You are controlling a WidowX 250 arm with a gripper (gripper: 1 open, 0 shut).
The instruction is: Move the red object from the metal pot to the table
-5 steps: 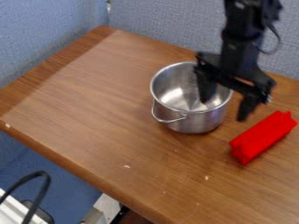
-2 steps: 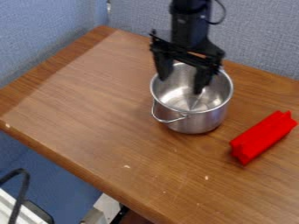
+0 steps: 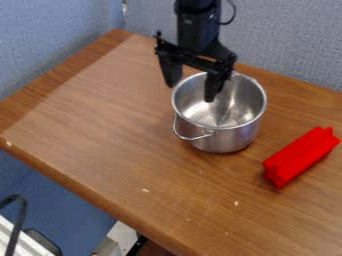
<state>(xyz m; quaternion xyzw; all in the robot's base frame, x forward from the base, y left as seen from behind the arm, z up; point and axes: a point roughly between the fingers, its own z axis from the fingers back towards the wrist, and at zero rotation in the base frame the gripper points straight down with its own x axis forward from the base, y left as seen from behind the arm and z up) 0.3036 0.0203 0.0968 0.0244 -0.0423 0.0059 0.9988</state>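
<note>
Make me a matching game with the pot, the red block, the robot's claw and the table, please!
Things:
1. metal pot
2. red block
3. gripper
4. table

Matches:
A. brown wood grain
B. open, above the pot's far left rim
C. shiny, nothing inside
D. lying on the table, right of the pot

Pairs: 1-C, 2-D, 3-B, 4-A

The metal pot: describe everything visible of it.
The metal pot is a shiny, round, straight-sided steel vessel with a rolled rim and a thin wire loop handle at its near-left side. It stands upright on the wooden table and looks empty. The open gripper hangs at its far-left rim; contact cannot be told.
</note>
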